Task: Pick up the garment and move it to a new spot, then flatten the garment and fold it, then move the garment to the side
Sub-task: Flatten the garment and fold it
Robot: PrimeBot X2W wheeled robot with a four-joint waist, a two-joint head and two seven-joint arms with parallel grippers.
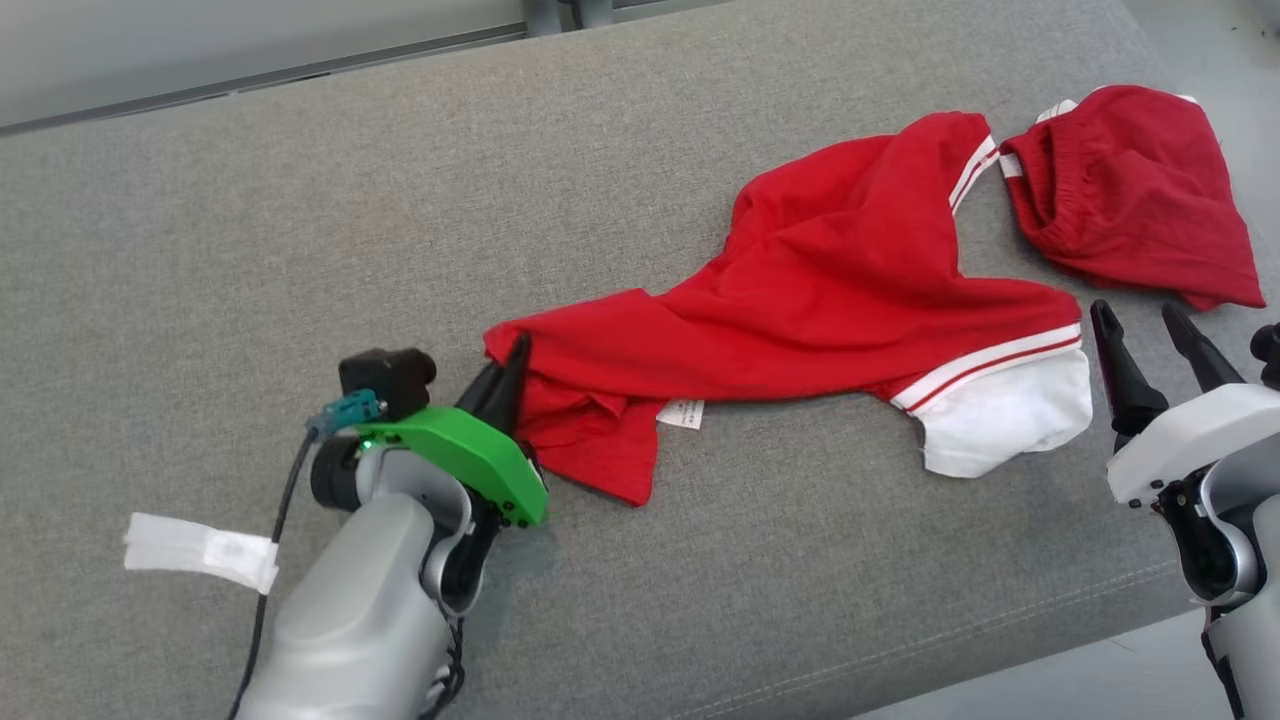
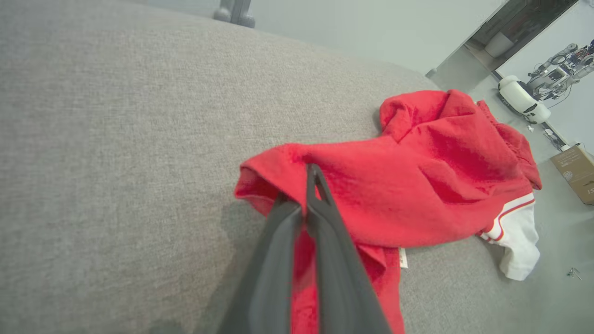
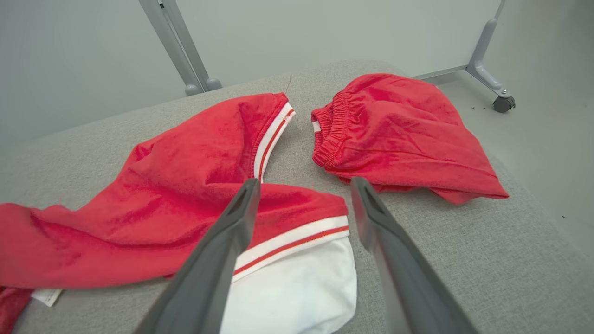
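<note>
The garment (image 1: 800, 300) is a red top with white-and-red striped trim and a white sleeve (image 1: 1010, 410), lying crumpled across the grey cushion (image 1: 300, 250). My left gripper (image 1: 512, 365) is at its left end, shut on a fold of the red cloth. The left wrist view shows the garment (image 2: 417, 185) with the two fingers of the left gripper (image 2: 312, 181) pressed together on its near edge. My right gripper (image 1: 1135, 315) stands open just right of the white sleeve, apart from it. In the right wrist view the right gripper (image 3: 304, 183) hangs open over the striped hem of the garment (image 3: 176, 185).
A second red piece with an elastic waistband (image 1: 1130, 190) lies at the cushion's far right, close to the garment's collar. A white tape strip (image 1: 200, 550) sits near my left arm. The cushion's front edge (image 1: 1000, 660) runs at lower right. A cardboard box (image 2: 575, 171) stands on the floor.
</note>
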